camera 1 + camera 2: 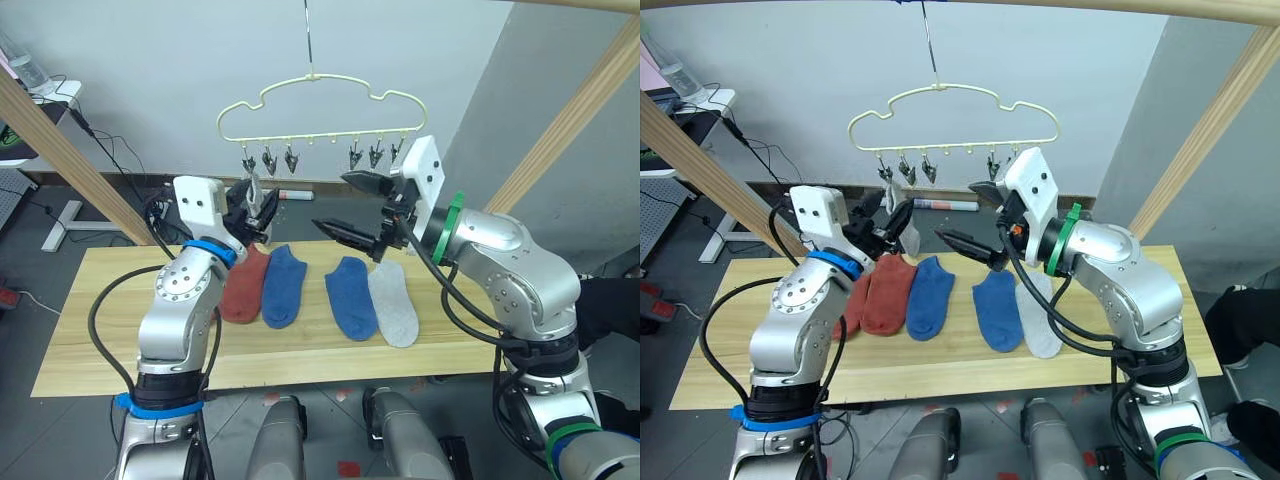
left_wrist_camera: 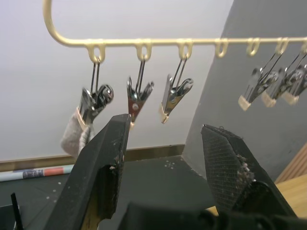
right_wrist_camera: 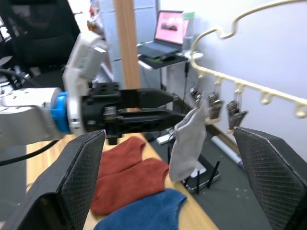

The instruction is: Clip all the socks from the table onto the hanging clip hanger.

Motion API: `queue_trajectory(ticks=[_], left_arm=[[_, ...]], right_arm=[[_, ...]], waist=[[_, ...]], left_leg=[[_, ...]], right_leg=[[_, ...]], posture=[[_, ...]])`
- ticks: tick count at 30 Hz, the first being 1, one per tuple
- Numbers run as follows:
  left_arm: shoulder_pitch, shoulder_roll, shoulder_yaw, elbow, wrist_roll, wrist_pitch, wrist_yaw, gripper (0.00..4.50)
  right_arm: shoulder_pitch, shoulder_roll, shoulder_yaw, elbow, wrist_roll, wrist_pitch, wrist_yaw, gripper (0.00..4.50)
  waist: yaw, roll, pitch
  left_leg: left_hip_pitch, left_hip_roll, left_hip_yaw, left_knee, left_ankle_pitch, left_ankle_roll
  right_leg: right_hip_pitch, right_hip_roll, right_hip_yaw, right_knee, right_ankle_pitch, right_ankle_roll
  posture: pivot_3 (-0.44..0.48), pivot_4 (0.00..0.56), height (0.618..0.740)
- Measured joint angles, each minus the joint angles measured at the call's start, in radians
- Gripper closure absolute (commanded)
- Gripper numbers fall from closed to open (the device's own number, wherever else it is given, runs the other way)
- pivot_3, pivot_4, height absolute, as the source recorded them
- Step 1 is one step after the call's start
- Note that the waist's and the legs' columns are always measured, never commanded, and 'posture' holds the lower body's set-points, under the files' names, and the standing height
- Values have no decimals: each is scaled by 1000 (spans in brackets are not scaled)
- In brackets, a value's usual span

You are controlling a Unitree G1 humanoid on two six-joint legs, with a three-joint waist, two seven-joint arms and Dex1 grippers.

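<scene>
Up there, one grey sock (image 3: pixel 188 143) hangs from the clip hanger (image 1: pixel 316 108). Both the left tool (image 2: pixel 165 158) and right tool (image 1: pixel 345 203) gape apart, empty. Five socks (image 1: pixel 320 290) lie on the table (image 1: pixel 120 340).

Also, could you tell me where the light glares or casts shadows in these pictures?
Left wrist view: bright glints on the silver clips of the clip hanger, and the white wall is lit brighter than the grey wall. Right wrist view: the laptop screen glows pink. Left eye view: even light on the table, only faint shadows beside the socks.
</scene>
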Motion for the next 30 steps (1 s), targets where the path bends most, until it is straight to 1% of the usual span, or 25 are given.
queue_trajectory(ticks=[5,8,11,24,27,30], left_arm=[[-24,-18,-2,72,26,-55,16,1911],[-59,-18,3,119,40,-95,20,2475],[-74,-21,5,148,42,-113,28,3280],[-133,-34,4,249,45,-155,30,3280],[-147,-39,2,264,47,-167,30,2724],[-153,-43,2,275,47,-174,31,1828]], right_arm=[[0,4,3,-20,19,5,-16,31],[0,4,8,-24,23,6,-20,31],[0,3,9,-24,29,7,-22,31],[-7,-1,9,-24,41,17,-48,31],[-9,-1,9,-24,42,17,-52,31],[-9,-4,9,-24,50,17,-59,31]], waist=[[0,0,0],[0,0,0],[-1,0,0],[-2,0,0],[-2,0,0],[-2,0,0]], left_leg=[[0,0,-1,0,0,0],[0,0,0,0,0,0],[0,0,0,0,0,0],[0,0,0,0,0,0],[0,0,0,0,0,0],[0,0,0,0,0,0]], right_leg=[[0,0,-1,0,0,0],[0,0,-1,1,0,0],[0,0,-1,0,0,0],[0,0,-1,1,0,0],[0,0,-1,1,0,0],[0,0,-1,1,0,0]], posture=[[-42,247,740],[-42,248,740],[-46,250,740],[-56,250,740],[-58,253,740],[-58,253,740]])
